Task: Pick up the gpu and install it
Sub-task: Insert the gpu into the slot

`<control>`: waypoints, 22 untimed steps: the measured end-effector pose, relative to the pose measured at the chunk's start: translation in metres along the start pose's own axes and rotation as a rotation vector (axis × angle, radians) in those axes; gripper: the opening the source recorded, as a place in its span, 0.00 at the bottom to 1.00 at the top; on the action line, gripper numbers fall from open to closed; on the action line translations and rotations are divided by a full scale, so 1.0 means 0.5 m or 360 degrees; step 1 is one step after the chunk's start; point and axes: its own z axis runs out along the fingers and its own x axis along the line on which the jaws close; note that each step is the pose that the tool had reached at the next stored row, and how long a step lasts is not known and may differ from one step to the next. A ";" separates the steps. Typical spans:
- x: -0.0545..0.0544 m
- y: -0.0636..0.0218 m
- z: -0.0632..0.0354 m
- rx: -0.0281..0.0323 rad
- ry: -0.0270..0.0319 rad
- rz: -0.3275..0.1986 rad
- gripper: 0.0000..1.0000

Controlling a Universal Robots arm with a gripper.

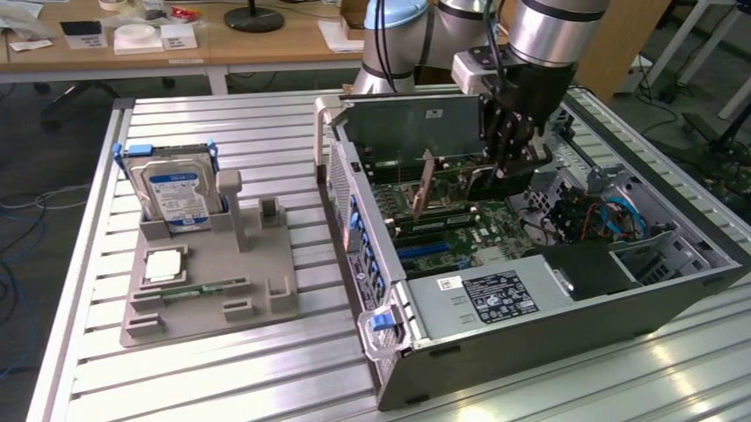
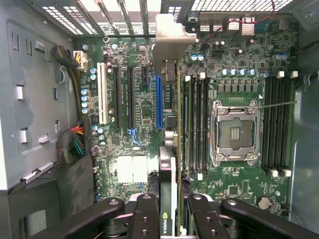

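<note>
Gpu (image 2: 167, 164), stiff, light and fragile: our gripper (image 2: 172, 200) clamps its cooler edge, just beside the blue slot (image 2: 159, 102); we'd spare the board.

An open computer case (image 1: 528, 352) surrounds the tool (image 1: 499, 180); well away from the tool, a hard drive (image 1: 176, 189) stands upright in a grey holder (image 1: 264, 264) on the worktop (image 1: 235, 369).

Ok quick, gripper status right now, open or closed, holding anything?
The gripper is closed on the gpu, inside the case.
</note>
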 end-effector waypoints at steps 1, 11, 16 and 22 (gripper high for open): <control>0.000 0.000 0.000 0.00000 0.00001 0.0000 0.26; 0.000 0.009 0.002 0.00010 -0.00006 0.0000 0.26; 0.004 0.011 0.002 0.00007 -0.00001 0.0000 0.26; 0.009 0.014 0.004 0.00009 -0.00001 0.0000 0.26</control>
